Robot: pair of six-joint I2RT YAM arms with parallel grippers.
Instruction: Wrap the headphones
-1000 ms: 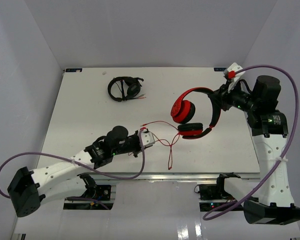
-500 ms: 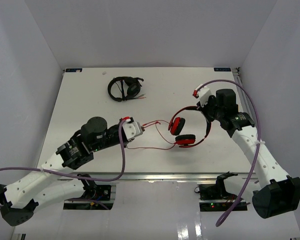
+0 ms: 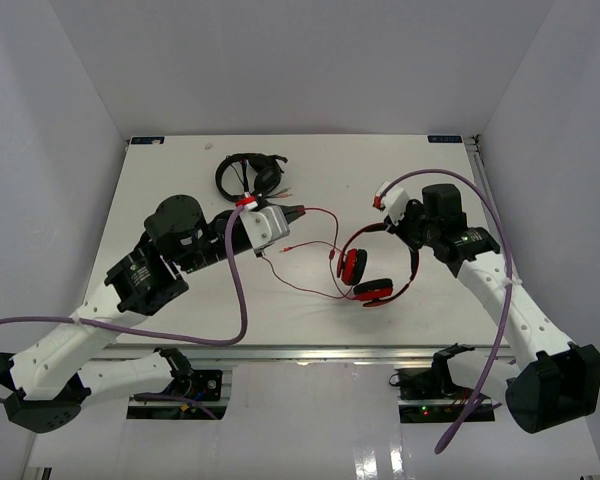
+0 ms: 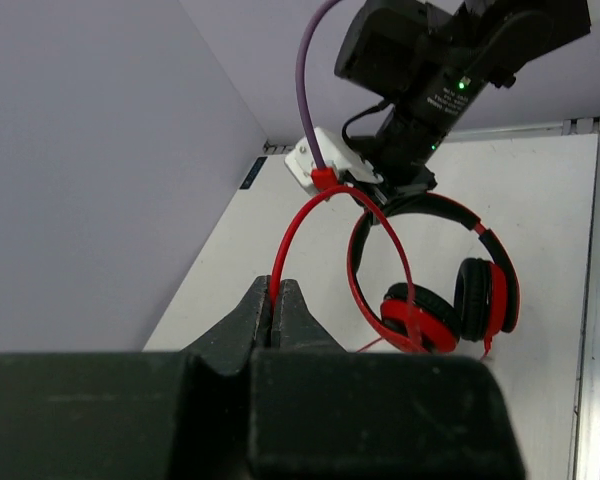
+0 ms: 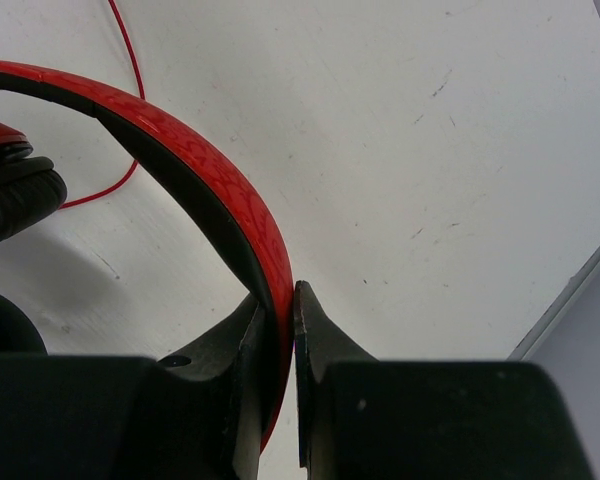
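The red headphones (image 3: 372, 264) hang over the middle right of the table, ear cups down. My right gripper (image 3: 398, 222) is shut on their red headband (image 5: 195, 175), which runs between its jaws. The thin red cable (image 3: 315, 212) runs from the headphones leftwards. My left gripper (image 3: 298, 212) is shut on this cable (image 4: 285, 245), raised left of the headphones. In the left wrist view the cable arcs up from the jaws and over the headband to the headphones (image 4: 450, 295). More cable (image 3: 305, 285) trails on the table below.
All-black headphones (image 3: 250, 176) lie at the back of the white table (image 3: 160, 200), just behind my left wrist. Grey walls close in the left, back and right sides. The table's metal front rail (image 3: 310, 352) runs along the near edge.
My left gripper has risen with the cable, pulling it up toward the headband. My right gripper has come down with the headphones.
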